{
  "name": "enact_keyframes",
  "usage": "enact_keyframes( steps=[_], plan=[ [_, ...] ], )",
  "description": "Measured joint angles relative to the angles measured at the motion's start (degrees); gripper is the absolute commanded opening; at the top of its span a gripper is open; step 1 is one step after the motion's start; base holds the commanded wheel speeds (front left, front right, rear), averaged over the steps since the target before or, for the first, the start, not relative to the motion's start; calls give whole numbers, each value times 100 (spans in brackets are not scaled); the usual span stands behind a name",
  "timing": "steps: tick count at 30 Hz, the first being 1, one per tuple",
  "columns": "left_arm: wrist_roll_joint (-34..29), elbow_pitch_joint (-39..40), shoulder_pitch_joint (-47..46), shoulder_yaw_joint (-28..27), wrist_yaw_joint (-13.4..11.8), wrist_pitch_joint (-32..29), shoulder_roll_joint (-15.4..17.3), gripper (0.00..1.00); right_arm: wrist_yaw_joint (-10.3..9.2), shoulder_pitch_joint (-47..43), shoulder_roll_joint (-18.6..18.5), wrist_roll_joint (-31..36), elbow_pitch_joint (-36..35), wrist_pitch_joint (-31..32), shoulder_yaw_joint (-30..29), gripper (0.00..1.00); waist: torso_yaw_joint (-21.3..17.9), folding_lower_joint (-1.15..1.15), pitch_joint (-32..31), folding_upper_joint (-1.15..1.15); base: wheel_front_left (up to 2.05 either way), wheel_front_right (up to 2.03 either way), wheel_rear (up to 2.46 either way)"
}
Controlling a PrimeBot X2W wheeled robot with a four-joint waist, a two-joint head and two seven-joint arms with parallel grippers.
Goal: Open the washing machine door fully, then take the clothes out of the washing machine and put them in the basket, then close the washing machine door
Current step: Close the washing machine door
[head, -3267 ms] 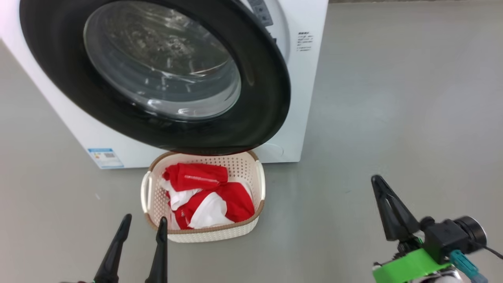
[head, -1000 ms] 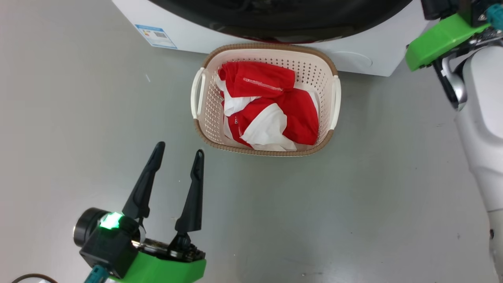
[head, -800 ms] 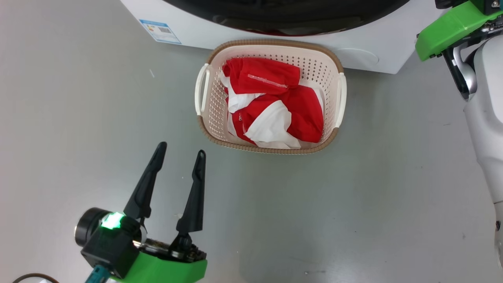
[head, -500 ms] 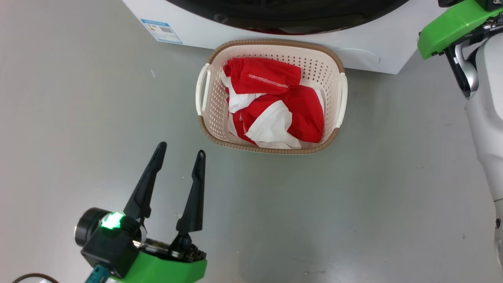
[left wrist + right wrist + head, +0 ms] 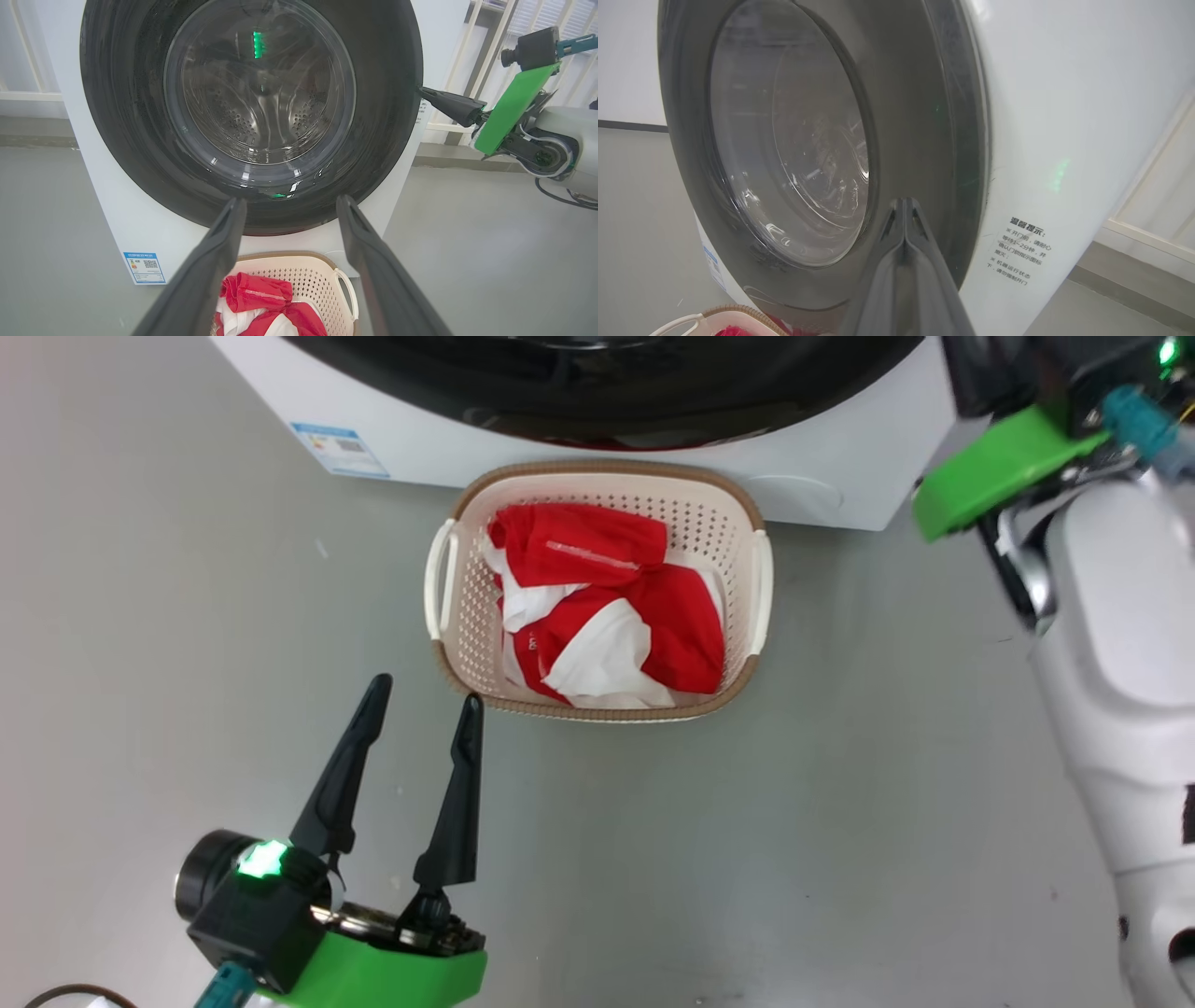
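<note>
The cream basket stands on the floor right under the washing machine, with the red and white clothes bunched inside it. The washing machine door lies close against the machine's front, and the steel drum shows through its glass. My left gripper hovers open and empty in front of the basket's left corner. In the left wrist view its fingers frame the door and basket. My right gripper is shut, its tip at the door's black right rim.
Grey floor spreads on all sides of the basket. My pale right forearm and its green mount stand to the right of the machine. A white railing runs behind the machine on that side. A cable lies at the lower left.
Three seconds ago the door hung ajar over the basket; now it lies near the machine's front with my shut right gripper at its rim. The head camera shifted. My left gripper moved a little and came lower.
</note>
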State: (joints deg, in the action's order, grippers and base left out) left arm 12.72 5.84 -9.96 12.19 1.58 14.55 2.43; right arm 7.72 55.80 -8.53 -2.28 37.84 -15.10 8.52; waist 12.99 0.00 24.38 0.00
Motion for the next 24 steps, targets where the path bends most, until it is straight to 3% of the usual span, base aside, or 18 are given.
enact_keyframes(
  steps=[8,12,14,16,20,24],
  plan=[
    [5,-70,4,-87,56,0,1,100,0,-790,177,-186,-396,4,216,0,-338,0,-250,0,0,0,0],
    [9,-126,14,-120,58,0,2,100,0,-1260,215,-311,-592,4,230,44,-542,0,-390,0,0,0,0],
    [15,-187,36,-131,77,0,2,100,0,-1482,248,-324,-715,4,205,53,-647,0,-463,0,0,0,0],
    [15,-269,64,-157,73,0,3,100,0,-1701,290,-328,-850,5,143,80,-748,0,-538,0,0,0,0],
    [15,-399,77,-219,29,0,4,100,0,-2145,334,-328,-1103,5,-21,99,-936,0,-696,0,0,0,0],
    [15,-441,136,-300,-12,0,5,100,0,-2581,344,-328,-1372,5,-252,100,-1109,0,-841,0,0,0,0]
  ],
)
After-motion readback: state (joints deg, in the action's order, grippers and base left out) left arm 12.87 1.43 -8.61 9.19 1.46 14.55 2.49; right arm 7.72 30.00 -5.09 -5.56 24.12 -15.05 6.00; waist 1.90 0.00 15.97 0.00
